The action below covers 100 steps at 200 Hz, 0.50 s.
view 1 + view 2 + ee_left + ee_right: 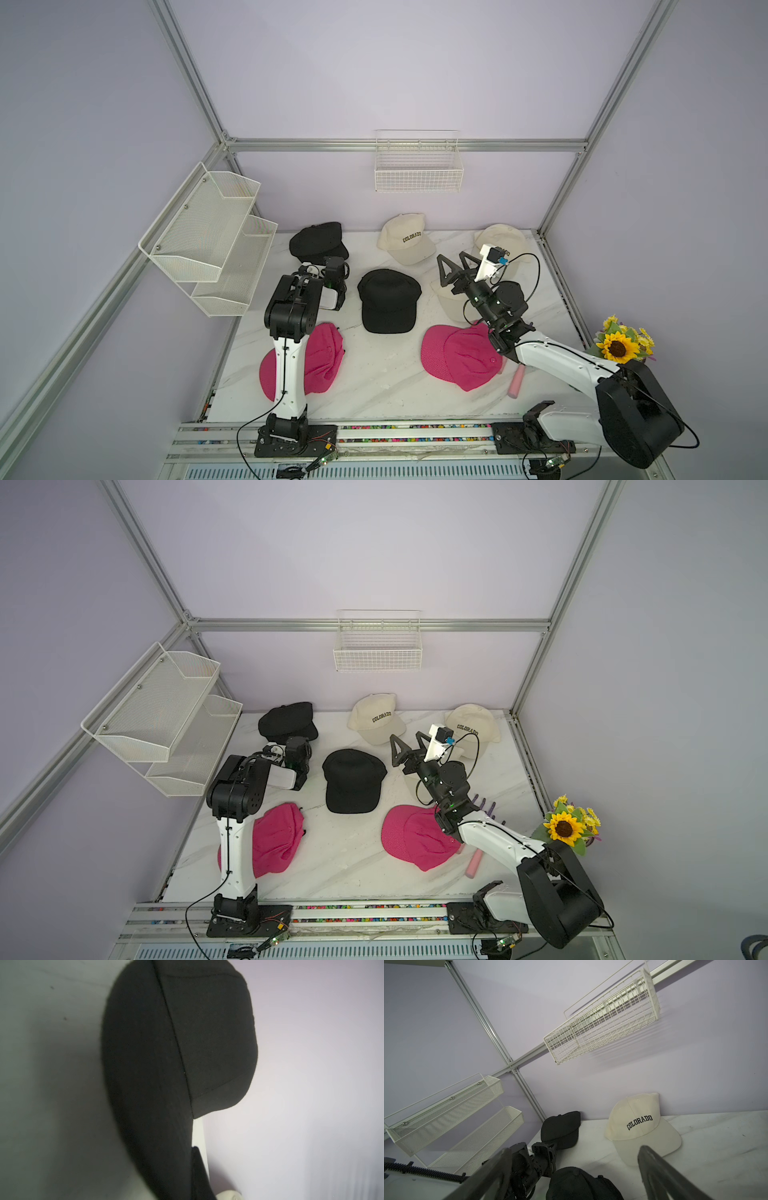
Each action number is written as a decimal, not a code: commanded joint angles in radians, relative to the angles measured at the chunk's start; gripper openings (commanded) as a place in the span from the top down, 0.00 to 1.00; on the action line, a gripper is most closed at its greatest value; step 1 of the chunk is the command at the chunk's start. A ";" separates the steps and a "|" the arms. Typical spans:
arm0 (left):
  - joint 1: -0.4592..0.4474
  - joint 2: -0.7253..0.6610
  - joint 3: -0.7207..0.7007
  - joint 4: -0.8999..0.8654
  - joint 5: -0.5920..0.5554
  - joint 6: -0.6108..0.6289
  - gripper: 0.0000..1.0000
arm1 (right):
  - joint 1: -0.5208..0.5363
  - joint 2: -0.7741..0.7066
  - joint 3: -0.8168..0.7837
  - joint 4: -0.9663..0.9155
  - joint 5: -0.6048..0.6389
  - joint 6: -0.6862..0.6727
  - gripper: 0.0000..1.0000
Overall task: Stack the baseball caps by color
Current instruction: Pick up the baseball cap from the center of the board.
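Observation:
My left gripper [332, 266] is shut on the brim of a black cap [318, 243] at the back left; that cap [178, 1043] fills the left wrist view, and one black finger [199, 1167] shows against it. A second black cap [388, 299] lies in the middle. Cream "COLORADO" caps sit at the back middle [409, 241] and the back right [500, 241], and another cream cap [451, 303] lies half hidden under my right arm. Pink caps lie front left [322, 357] and front right [457, 357]. My right gripper [452, 257] hangs open and empty above the table.
A white wire basket [417, 174] hangs on the back wall. A two-tier mesh shelf [208, 237] juts from the left wall. Sunflowers [619, 345] stand at the right edge, and a pink cylinder [515, 382] lies near the front right pink cap.

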 commanded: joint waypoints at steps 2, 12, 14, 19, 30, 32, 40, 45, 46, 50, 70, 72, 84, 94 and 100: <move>-0.002 -0.083 -0.046 -0.021 0.132 0.168 1.00 | -0.052 0.024 0.041 -0.044 -0.120 0.039 0.03; -0.003 -0.120 -0.056 -0.017 0.161 0.228 1.00 | -0.076 0.031 0.045 -0.049 -0.165 0.049 0.03; -0.001 -0.128 -0.058 -0.017 0.168 0.242 1.00 | -0.081 0.032 0.045 -0.051 -0.173 0.051 0.03; -0.001 -0.147 -0.060 -0.017 0.185 0.278 1.00 | -0.092 0.034 0.046 -0.054 -0.190 0.054 0.03; -0.001 -0.194 -0.060 -0.047 0.219 0.347 1.00 | -0.111 0.037 0.046 -0.052 -0.225 0.061 0.03; -0.001 -0.202 -0.060 -0.057 0.224 0.356 1.00 | -0.115 0.037 0.046 -0.052 -0.231 0.061 0.03; -0.001 -0.240 -0.064 -0.083 0.244 0.391 1.00 | -0.127 0.039 0.047 -0.052 -0.254 0.065 0.03; -0.001 -0.264 -0.069 -0.095 0.257 0.411 1.00 | -0.135 0.041 0.048 -0.051 -0.267 0.069 0.03; -0.001 -0.268 -0.070 -0.097 0.259 0.414 1.00 | -0.137 0.041 0.048 -0.051 -0.270 0.069 0.03; -0.001 -0.288 -0.074 -0.104 0.270 0.427 1.00 | -0.144 0.042 0.049 -0.049 -0.281 0.071 0.03; -0.001 -0.383 -0.080 -0.157 0.352 0.506 1.00 | -0.176 0.050 0.062 -0.052 -0.343 0.083 0.03; -0.001 -0.393 -0.079 -0.165 0.363 0.515 1.00 | -0.181 0.051 0.063 -0.052 -0.354 0.084 0.03; -0.001 -0.455 -0.071 -0.223 0.404 0.579 1.00 | -0.202 0.060 0.079 -0.063 -0.411 0.086 0.03; -0.001 -0.503 -0.077 -0.252 0.440 0.616 1.00 | -0.219 0.071 0.099 -0.079 -0.472 0.079 0.03; -0.001 -0.531 -0.080 -0.267 0.463 0.638 1.00 | -0.229 0.079 0.110 -0.093 -0.502 0.072 0.03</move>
